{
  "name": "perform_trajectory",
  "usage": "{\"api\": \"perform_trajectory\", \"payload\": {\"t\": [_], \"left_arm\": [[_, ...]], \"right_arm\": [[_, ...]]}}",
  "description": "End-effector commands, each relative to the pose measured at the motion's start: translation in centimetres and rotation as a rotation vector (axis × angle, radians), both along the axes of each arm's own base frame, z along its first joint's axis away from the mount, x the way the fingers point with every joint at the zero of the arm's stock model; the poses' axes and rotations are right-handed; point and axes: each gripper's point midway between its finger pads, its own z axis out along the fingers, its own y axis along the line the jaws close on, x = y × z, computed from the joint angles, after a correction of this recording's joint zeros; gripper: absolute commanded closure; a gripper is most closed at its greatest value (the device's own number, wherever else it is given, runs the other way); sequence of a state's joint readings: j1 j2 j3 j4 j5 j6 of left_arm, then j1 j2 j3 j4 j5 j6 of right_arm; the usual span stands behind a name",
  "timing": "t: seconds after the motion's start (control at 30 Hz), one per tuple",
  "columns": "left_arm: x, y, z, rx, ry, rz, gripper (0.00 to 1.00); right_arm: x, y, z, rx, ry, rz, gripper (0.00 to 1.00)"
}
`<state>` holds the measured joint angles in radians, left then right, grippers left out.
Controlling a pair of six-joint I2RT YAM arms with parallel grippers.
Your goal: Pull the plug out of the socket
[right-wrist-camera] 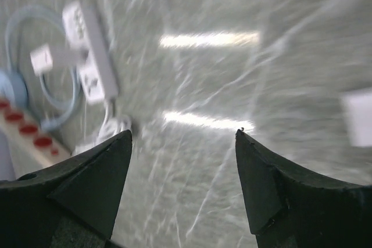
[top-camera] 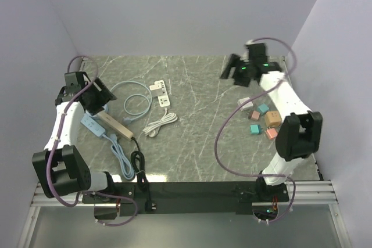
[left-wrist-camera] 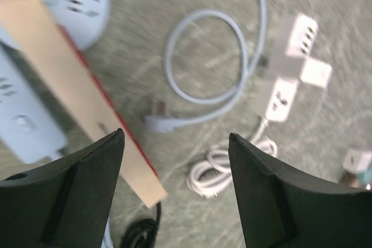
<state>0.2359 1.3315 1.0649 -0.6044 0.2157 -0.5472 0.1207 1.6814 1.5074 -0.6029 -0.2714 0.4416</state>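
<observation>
1. Plainly, your left gripper (left-wrist-camera: 174, 137) stands with its jaws spread and nothing between them. The right gripper (right-wrist-camera: 183, 135) is likewise released and empty.
2. Neither gripper touches any plug. The left hangs by the beige strip (left-wrist-camera: 70, 79) at the table's left side, and the right hangs over the far right. Both are well apart from the white power strip (left-wrist-camera: 280, 98).
3. Your task's thing, the white cube plug (left-wrist-camera: 317, 72), sits plugged into that strip's middle, turned at an angle to it.
4. A pale blue cable's plug (left-wrist-camera: 156, 121) lies loose on the table, in no socket.
5. Judged from the open jaws and the cube still in the strip, the pull has not begun yet. What is left for you is to grip the cube and pull it out.
</observation>
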Motion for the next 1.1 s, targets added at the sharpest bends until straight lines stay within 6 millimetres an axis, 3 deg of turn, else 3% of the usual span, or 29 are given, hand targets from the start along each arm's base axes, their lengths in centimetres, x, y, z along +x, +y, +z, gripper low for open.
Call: {"api": "perform_trajectory", "payload": {"t": [0.0,0.17,0.3,0.33,0.4,0.43,0.5,0.57,0.6,0.73,0.8,0.87,0.9,0.97,1.0,1.07], "left_arm": [[0.4,-3.4,1.8,-0.076,-0.077,-0.108,0.22],[-0.4,-6.2,2.9,-0.115,-0.12,-0.191,0.21],[-1.2,-7.2,2.8,-0.125,-0.128,-0.211,0.2],[-1.4,-7.5,2.9,-0.129,-0.134,-0.216,0.19],[-2.0,-7.7,2.3,-0.135,-0.124,-0.214,0.19],[-2.3,-7.8,2.6,-0.136,-0.134,-0.213,0.19],[-3.0,-8.0,2.4,-0.144,-0.133,-0.213,0.18],[-3.6,-8.2,2.7,-0.156,-0.15,-0.211,0.18],[-3.8,-8.3,2.8,-0.157,-0.154,-0.213,0.18],[-4.9,-8.4,3.4,-0.153,-0.173,-0.217,0.17],[-5.4,-8.5,3.1,-0.154,-0.166,-0.221,0.16],[-5.9,-8.5,2.3,-0.15,-0.153,-0.222,0.16],[-6.1,-8.5,2.0,-0.153,-0.146,-0.224,0.16],[-6.6,-8.5,1.3,-0.155,-0.126,-0.223,0.16],[-6.7,-8.7,1.2,-0.161,-0.125,-0.23,0.16],[-6.9,-8.7,1.2,-0.159,-0.129,-0.23,0.16]], "right_arm": [[-1.7,5.9,-1.3,-0.038,0.038,0.2,0.22],[-3.2,14.4,-2.3,-0.107,0.017,0.336,0.21],[-3.6,19.3,-4.4,-0.145,0.008,0.37,0.22],[-3.1,20.2,-3.8,-0.145,-0.015,0.357,0.22],[-3.4,22.3,-5.3,-0.185,-0.018,0.368,0.21],[-3.1,23.3,-4.9,-0.187,-0.038,0.369,0.21],[-3.1,24.8,-6.7,-0.251,-0.049,0.365,0.21],[-2.4,26.0,-6.6,-0.27,-0.076,0.354,0.2],[-2.3,26.5,-7.9,-0.287,-0.066,0.353,0.19],[-1.4,28.1,-8.8,-0.317,-0.105,0.292,0.18],[-1.3,28.7,-10.0,-0.311,-0.096,0.3,0.18],[-0.9,29.3,-9.9,-0.328,-0.109,0.286,0.18],[-0.9,29.5,-11.1,-0.348,-0.095,0.291,0.17],[-0.8,30.1,-11.3,-0.351,-0.097,0.308,0.17],[-0.7,30.2,-12.4,-0.365,-0.082,0.313,0.17],[-0.4,30.6,-12.5,-0.367,-0.087,0.317,0.17]]}}
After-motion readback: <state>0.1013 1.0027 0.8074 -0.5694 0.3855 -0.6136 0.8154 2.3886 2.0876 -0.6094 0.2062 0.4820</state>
